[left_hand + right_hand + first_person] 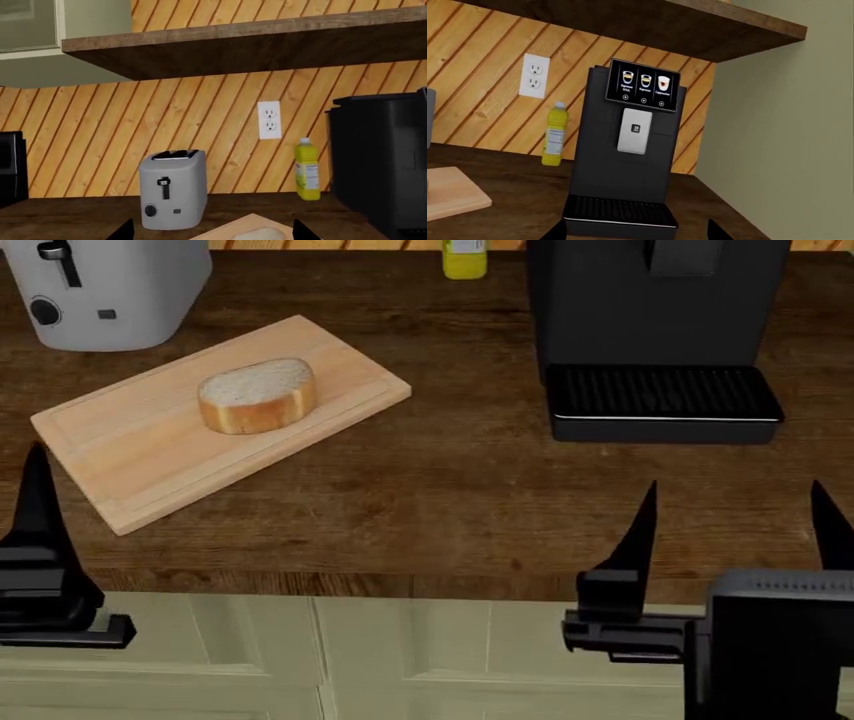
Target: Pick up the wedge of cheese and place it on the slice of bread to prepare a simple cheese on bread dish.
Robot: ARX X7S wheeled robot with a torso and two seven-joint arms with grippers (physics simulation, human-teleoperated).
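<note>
Dark wood bench [441, 500] spans the head view, cream cabinet fronts below its near edge. Black coffee machine [654, 330] at back right w/ drip grate facing fwd; right wrist view shows its 3-drink screen. Pale wooden cutting board [147, 455] lies angled on the left half of the bench, well apart from the machine. Grey toaster [107, 290] at back left, near the board's far corner, lever side fwd. Slice of bread [258, 395] sits on the board toward its far end, crumb side up, crust around the side; left wrist view only catches its top edge at frame bottom. Yellow bottle [465, 258] upright at the back wall, between toaster and machine, near the wall outlet per wrist views. Wedge of cheese: not visible in any view, can't place it. Right pincer [734, 525] over the near bench edge, fingers spread apart, nothing between them. Left pincer [34, 510] at far left edge of the head view, only one finger in frame there; left wrist view shows 2 tips wide apart, empty.
</note>
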